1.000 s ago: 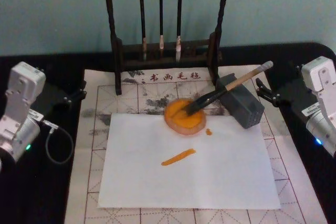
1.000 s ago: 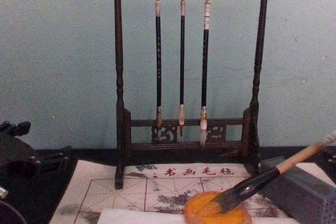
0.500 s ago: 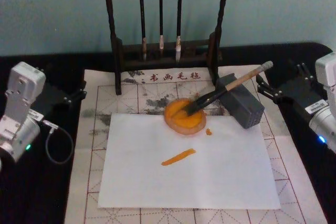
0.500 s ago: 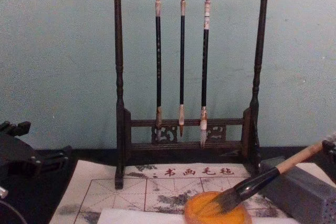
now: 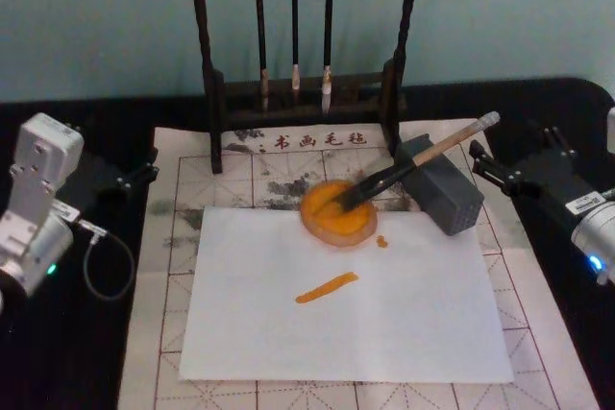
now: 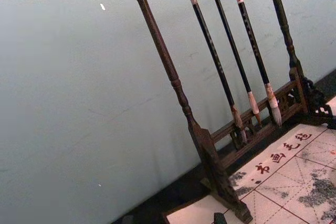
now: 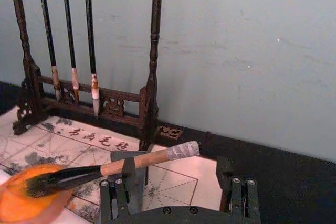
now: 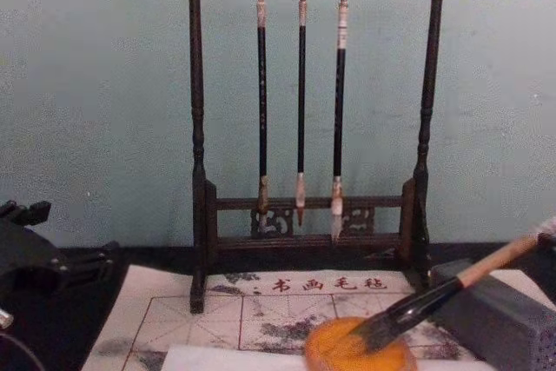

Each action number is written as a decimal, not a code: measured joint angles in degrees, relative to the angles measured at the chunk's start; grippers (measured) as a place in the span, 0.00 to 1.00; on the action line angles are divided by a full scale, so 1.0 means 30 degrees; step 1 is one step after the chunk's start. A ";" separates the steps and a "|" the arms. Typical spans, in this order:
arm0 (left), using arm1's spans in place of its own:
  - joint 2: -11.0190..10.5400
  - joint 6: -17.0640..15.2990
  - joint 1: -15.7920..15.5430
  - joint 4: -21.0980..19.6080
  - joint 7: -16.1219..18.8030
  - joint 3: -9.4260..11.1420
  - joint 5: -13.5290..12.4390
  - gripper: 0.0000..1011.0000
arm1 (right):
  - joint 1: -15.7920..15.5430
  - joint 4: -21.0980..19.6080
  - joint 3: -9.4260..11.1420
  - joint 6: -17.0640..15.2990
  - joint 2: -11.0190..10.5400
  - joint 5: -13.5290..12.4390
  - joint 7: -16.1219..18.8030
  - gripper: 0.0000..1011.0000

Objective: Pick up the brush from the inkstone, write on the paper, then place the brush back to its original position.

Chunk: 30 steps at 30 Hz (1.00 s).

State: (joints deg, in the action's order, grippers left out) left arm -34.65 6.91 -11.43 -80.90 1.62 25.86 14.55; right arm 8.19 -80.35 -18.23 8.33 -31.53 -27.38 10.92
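Tan-handled brush lies just ahead of the wide-open right gripper — tuft in the inkstone beyond, handle end slanting back toward it over the block — far nearer than the spread left gripper.

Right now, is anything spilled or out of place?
One small orange blob lies on the plain white paper sheet beside the round orange ink dish, apart from the written orange stroke; it looks like a drip. The tan-handled brush rests tuft in dish, handle on the grey block.
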 joint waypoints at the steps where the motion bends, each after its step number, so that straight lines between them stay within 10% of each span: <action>1: 0.0000 0.0000 0.0000 0.0000 0.0000 0.0000 0.0001 0.99 | -0.0034 0.0002 0.0081 -0.0030 0.0047 -0.0116 0.0090 0.99; 30: 0.0001 0.0000 0.0000 -0.0001 0.0000 0.0000 0.0000 0.99 | 0.0307 0.1470 0.2469 -0.3004 0.2090 -0.5214 0.4192 0.99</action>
State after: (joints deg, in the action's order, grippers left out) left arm -34.64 6.91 -11.43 -80.90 1.62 25.86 14.55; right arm 9.11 -75.94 -10.83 -0.68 -25.26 -43.02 23.49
